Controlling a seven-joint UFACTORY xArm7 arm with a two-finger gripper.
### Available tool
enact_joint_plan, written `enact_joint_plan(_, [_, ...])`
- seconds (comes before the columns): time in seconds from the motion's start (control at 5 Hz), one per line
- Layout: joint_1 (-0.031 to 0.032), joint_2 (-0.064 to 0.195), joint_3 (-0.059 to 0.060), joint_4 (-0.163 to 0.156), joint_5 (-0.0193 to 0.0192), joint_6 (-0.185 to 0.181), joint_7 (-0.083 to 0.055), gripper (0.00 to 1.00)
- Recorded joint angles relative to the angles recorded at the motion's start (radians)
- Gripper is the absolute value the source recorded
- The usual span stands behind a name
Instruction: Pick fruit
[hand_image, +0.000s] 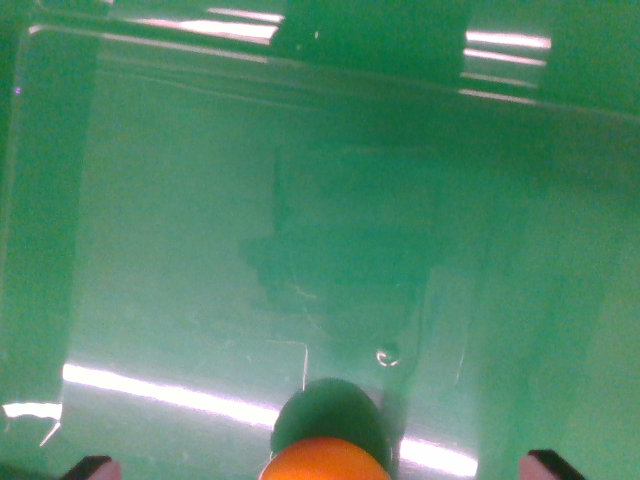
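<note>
The fruit (325, 460) sits at the bottom middle of the wrist view, cut off by the frame edge. It's inside what looks like a tray (200, 250), whose floor stretches away above it. The tray's walls run along the view's left and top.

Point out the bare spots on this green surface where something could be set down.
Nearly all the green surface is bare: the wide stretch from the raised far edge down to the orange fruit. Only the bottom centre is taken, where the fruit sits between the gripper fingertips.
</note>
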Motion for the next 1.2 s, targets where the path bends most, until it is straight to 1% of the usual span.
enact_joint_plan(0.2, [0.0008,0.001,-0.001,-0.045,-0.001,-0.042,-0.008,0.0])
enact_joint_plan(0.4, [0.0008,0.001,-0.001,-0.045,-0.001,-0.042,-0.008,0.0])
enact_joint_plan(0.6, [0.0016,0.002,-0.001,-0.085,-0.0019,-0.08,-0.014,0.0])
enact_joint_plan(0.8, [0.0016,0.002,-0.001,-0.085,-0.0019,-0.08,-0.014,0.0])
enact_joint_plan(1.0, [0.0023,0.004,-0.002,-0.125,-0.0028,-0.118,-0.021,0.0])
enact_joint_plan(1.2, [0.0023,0.004,-0.002,-0.125,-0.0028,-0.118,-0.021,0.0])
